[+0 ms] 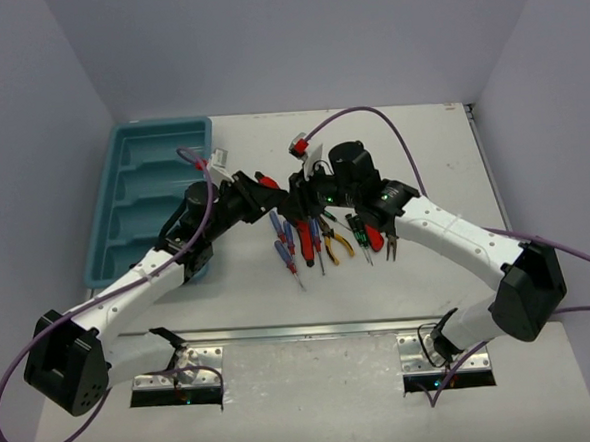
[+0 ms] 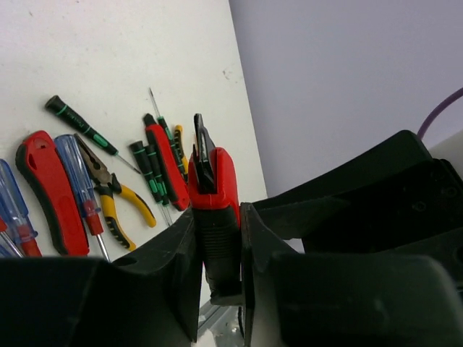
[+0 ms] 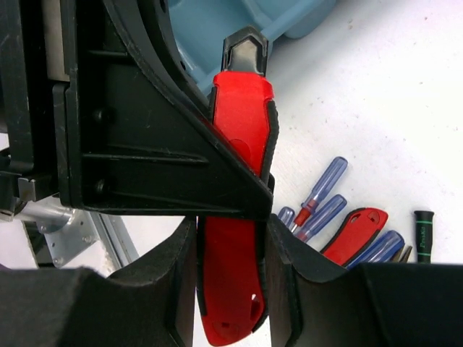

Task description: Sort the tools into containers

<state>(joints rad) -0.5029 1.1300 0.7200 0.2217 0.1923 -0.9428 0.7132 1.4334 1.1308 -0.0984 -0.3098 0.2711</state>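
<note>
Now the left gripper (image 2: pixel 217 217) is squeezed tight on a red tool (image 2: pixel 217 181). The tool runs the same way as the fingers (image 2: pixel 173 267), and its black tip (image 2: pixel 201 144) points out, away from the wrist. The right gripper (image 3: pixel 233 238) is squeezed on a red tool too, with the black tip toward the tray. The two grippers are nose to nose, so it may be one tool held by both; I cannot tell. Below them the other tools (image 1: pixel 311 242) lie in a loose row on the table (image 1: pixel 431 153). The teal tray (image 1: pixel 159 123) sits off to the left, and the left arm is nearer to it. Its four slots run left to right, so I think the tool must lie that way to go in.
</note>
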